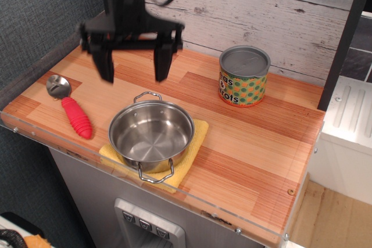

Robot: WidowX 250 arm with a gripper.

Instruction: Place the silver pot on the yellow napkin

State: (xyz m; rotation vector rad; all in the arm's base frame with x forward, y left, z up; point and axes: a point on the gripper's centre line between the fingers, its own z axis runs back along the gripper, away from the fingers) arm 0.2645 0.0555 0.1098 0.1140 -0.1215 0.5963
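Note:
The silver pot is a shallow shiny steel pot with two wire loop handles. It sits upright on the yellow napkin near the counter's front edge; the cloth shows around its right and front sides. My gripper hangs open and empty well above the counter, up and behind the pot, with its two black fingers spread wide apart. It touches nothing.
A tin can with a green-orange dotted label stands at the back right. A spoon with a red handle lies at the left of the pot. The wooden counter ends at a clear front edge; a plank wall stands behind.

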